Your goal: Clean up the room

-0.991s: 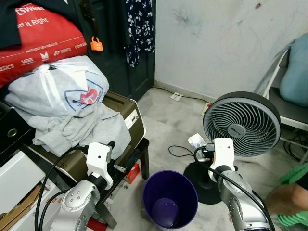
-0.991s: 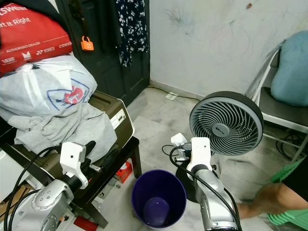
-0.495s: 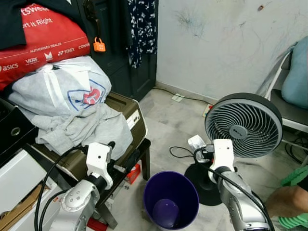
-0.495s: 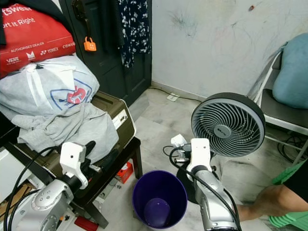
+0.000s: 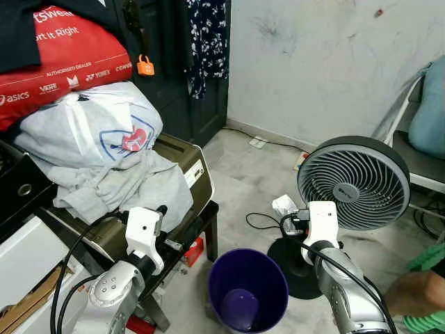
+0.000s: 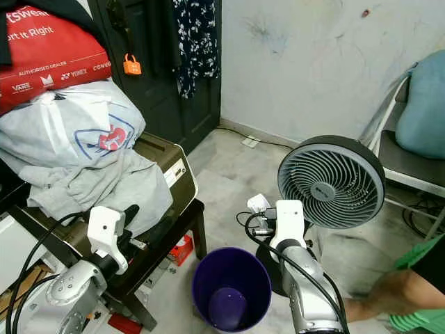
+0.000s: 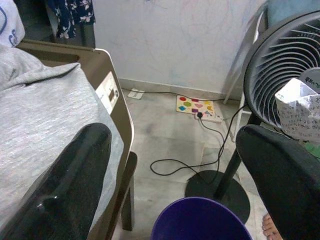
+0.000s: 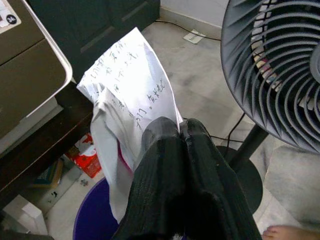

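Observation:
My right gripper [image 8: 181,131] is shut on a crumpled white paper [image 8: 129,107] with handwriting, held up in front of the standing fan [image 5: 353,182] and just right of the purple bin [image 5: 248,289]. The same paper [image 5: 283,205] shows above the bin's far right rim in the head views. The bin stands on the floor between my arms and looks empty inside. My left gripper [image 7: 175,165] is open, raised beside the low brown stand [image 5: 182,158], with nothing between its fingers [image 7: 65,185].
Grey clothes [image 5: 125,184], a white plastic bag [image 5: 90,129] and a red bag [image 5: 55,56] pile on the stand at the left. A black cable [image 5: 261,221] runs over the floor to a power strip [image 7: 199,106]. A person's foot [image 5: 410,296] is at the right.
The camera has drifted slightly; both arms and the paper stay where they were. The person's limb at the right has shifted a little.

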Available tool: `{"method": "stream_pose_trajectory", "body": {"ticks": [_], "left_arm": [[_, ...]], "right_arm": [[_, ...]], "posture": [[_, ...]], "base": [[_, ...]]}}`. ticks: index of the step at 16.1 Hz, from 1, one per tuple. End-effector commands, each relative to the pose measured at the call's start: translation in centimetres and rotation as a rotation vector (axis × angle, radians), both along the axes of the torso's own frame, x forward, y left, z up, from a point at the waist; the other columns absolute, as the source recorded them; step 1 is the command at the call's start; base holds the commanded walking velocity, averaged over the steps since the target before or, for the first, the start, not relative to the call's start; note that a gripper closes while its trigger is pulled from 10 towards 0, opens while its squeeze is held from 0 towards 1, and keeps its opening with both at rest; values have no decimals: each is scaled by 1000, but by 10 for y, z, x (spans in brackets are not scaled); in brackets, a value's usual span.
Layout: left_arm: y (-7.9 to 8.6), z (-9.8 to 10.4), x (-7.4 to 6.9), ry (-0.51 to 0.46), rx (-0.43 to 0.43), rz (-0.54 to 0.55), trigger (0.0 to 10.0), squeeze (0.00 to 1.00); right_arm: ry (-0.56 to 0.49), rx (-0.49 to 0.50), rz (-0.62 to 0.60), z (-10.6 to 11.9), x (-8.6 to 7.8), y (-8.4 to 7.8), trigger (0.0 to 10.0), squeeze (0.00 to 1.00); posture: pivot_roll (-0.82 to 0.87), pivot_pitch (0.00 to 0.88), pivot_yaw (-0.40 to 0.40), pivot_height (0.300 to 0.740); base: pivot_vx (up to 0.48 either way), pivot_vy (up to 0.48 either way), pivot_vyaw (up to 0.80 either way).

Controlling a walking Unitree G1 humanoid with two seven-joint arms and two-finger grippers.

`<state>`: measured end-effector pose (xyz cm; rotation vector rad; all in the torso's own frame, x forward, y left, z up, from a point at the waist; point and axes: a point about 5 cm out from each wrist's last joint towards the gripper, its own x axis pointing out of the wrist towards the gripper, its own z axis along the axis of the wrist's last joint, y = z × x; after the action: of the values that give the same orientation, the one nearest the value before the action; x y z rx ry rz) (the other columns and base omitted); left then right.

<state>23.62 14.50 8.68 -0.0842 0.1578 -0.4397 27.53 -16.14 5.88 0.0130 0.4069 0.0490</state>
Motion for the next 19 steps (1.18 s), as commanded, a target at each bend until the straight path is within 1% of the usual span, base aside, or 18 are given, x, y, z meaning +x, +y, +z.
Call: {"method": "stream_pose_trajectory", "body": {"ticks": [1,12,18,19], "left_arm": [[-1,-1,-1,5,8,-13,10000,0],[-1,-2,0,7,11,-13,10000,0],[-1,-6,2,19,18,-7,10000,0],[0,-12,6,48,52,-11,10000,0]], "right_arm": [[-2,-9,6,1,1,0,10000,0],[3,-8,6,0,1,0,10000,0],[11,-12,7,-1,2,1,10000,0],[15,-20,-3,-2,9,2,10000,0]], "posture": [[-129,0,16,740],[-130,0,15,740],[-132,0,14,740],[-131,0,17,740]], "base": [[307,0,0],[303,0,0],[0,0,0],[0,0,0]]}}
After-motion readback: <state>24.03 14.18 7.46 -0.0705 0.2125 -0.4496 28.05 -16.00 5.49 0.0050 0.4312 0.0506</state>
